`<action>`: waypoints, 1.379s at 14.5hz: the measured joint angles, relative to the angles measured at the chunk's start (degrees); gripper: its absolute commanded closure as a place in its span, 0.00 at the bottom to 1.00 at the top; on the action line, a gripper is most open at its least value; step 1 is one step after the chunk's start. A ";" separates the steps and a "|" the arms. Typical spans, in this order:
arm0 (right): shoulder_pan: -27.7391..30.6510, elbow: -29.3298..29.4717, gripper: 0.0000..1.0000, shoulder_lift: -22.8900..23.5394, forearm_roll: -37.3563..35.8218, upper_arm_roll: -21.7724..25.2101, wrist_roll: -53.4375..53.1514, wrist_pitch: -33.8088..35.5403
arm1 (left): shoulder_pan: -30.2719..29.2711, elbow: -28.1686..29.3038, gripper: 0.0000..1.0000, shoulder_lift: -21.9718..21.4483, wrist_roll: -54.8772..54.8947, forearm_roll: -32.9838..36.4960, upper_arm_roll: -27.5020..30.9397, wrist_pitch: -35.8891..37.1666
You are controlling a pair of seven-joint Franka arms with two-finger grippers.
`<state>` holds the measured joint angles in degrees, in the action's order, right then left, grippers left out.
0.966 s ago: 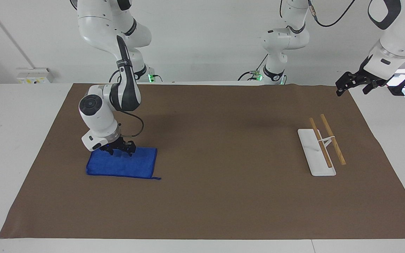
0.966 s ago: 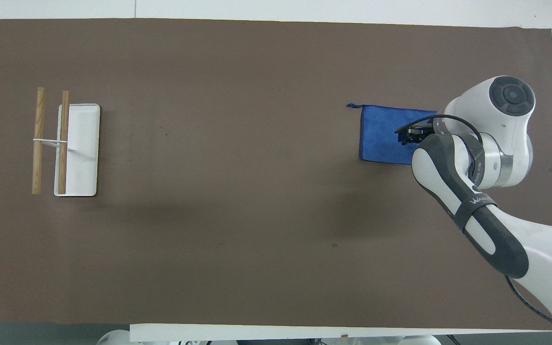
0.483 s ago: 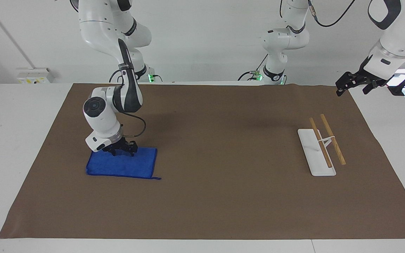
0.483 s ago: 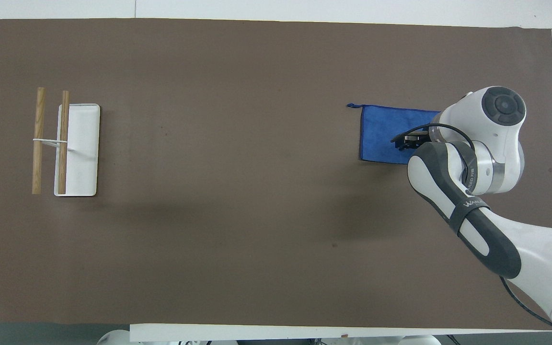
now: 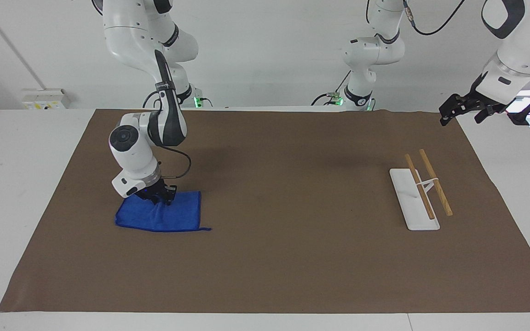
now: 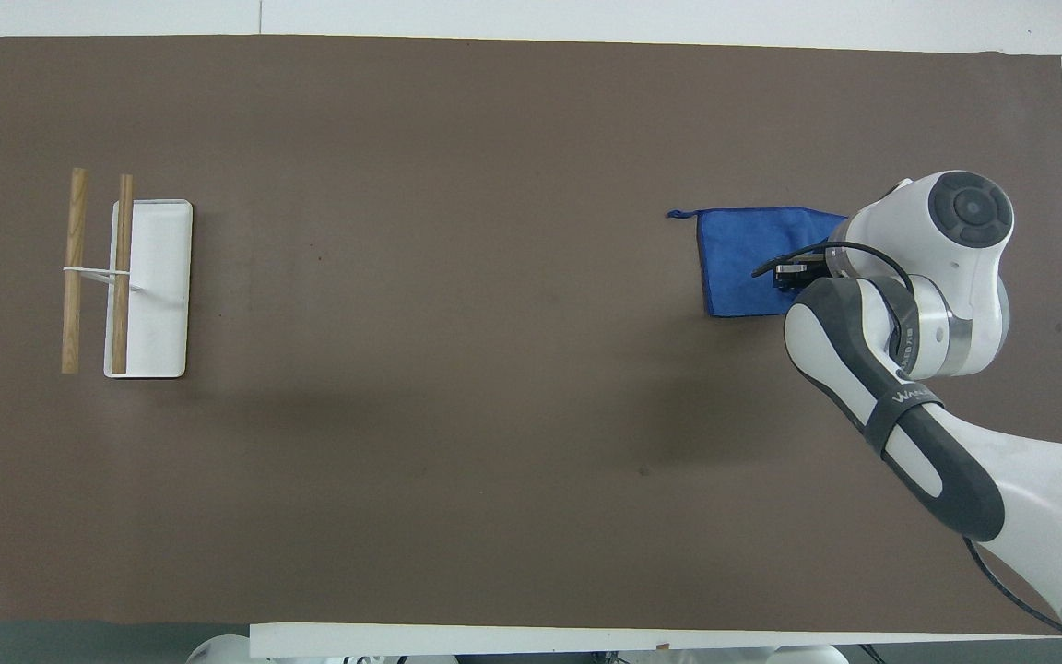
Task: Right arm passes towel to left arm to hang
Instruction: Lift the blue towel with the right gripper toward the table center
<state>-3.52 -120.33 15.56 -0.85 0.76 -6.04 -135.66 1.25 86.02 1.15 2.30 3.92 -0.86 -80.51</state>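
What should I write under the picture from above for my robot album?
Right gripper pinches the blue towel on the brown mat; the rack waits at the left arm's end.

Right gripper [image 5: 158,196] down on the towel's [image 5: 168,217] robot-side edge, cloth puckered beneath it on the brown mat [image 5: 274,257], left gripper [image 5: 465,108] raised over the mat's corner, arm waiting, white rack [image 5: 414,199] with wooden bars nearby

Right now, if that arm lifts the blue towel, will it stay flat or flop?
Probably flop: the towel already puckers where the right gripper pinches its edge. It looks thin and light. Its thread tail would likely dangle.
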 measured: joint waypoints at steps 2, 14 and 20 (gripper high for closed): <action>-0.04 0.01 0.98 -0.02 0.00 -0.02 0.01 0.01 | 0.00 0.00 0.00 0.00 0.00 0.00 0.00 0.33; -1.34 18.41 1.00 -0.88 24.88 -3.68 -7.10 19.08 | -2.84 1.55 0.00 -0.87 -4.72 0.02 1.01 2.38; -12.76 21.21 1.00 -0.90 37.41 -4.87 -33.04 15.05 | 3.60 18.73 0.00 -6.89 -31.53 -0.03 -0.13 -13.32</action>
<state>-16.28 -99.12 14.66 36.56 -4.11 -39.08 -120.62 4.84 104.75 -5.75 -29.23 3.89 -1.00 -93.83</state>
